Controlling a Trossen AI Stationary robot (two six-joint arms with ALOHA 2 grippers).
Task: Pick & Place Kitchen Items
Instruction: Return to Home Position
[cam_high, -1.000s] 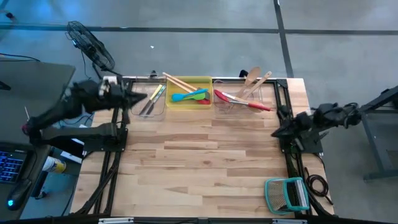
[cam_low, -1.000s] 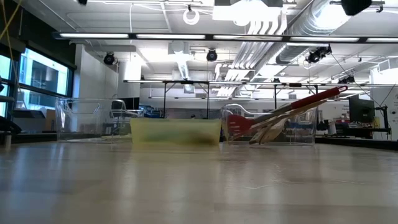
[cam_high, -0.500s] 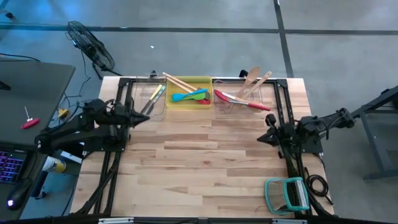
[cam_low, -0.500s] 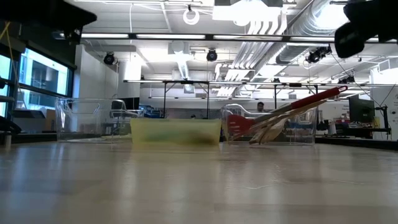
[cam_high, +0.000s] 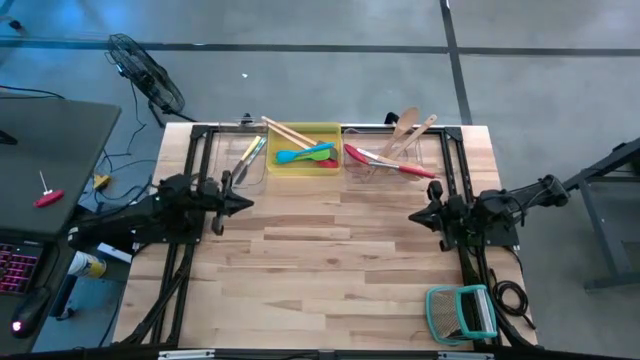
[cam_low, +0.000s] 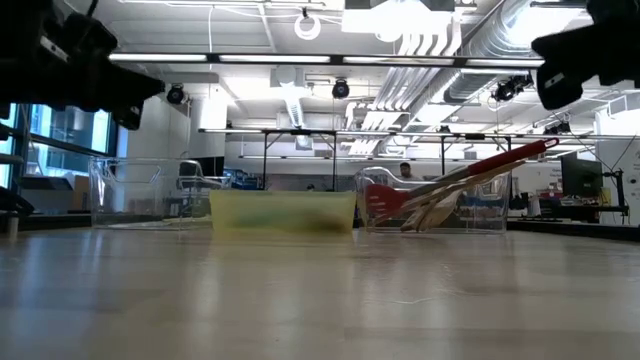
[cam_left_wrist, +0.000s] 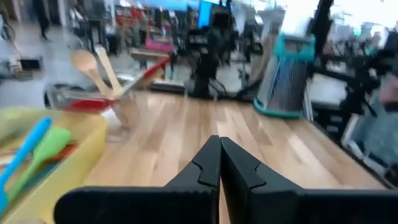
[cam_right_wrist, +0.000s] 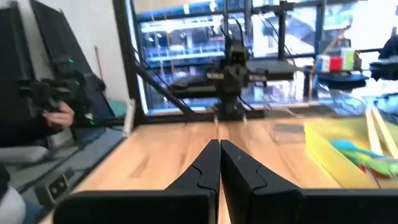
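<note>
Since a second ago, your left gripper (cam_high: 243, 204) has come away from the bins and dropped back to the 9 o'clock edge. Your right gripper (cam_high: 414, 215) has slid slightly inward at 3 o'clock. Both point toward the centre, well apart. Each is pinched closed on nothing: the wrist views show the dark fingertips (cam_left_wrist: 210, 163) meeting.

You are looking at a pale butcher-block wooden table (cam_high: 330, 260), bare across its middle. Three bins stand in a row along its 12 o'clock edge, just beside one another:
- a left clear rectangular plastic bin (cam_high: 232, 172) toward 11 o'clock
- a yellow rectangular plastic bin (cam_high: 303, 166) at 12 o'clock
- a right clear rectangular plastic bin (cam_high: 362, 172) toward 1 o'clock

A green-framed metal grater (cam_high: 460, 312) sits at the 5 o'clock corner.

Your kitchen items all lie in the bins:
- **Right clear bin:** it holds a long red silicone spatula (cam_high: 400, 166), whose handle rises above the rim, and pale wooden spoons (cam_high: 408, 125) leaning over the far wall.
- **Yellow bin:** pale wooden sticks (cam_high: 285, 131) cross the far corner. A blue silicone spatula (cam_high: 298, 156) lies beside a green silicone spatula (cam_high: 323, 149).
- **Left clear bin:** it holds slim metal cutlery (cam_high: 243, 160), one piece with a yellow-green handle.
</note>
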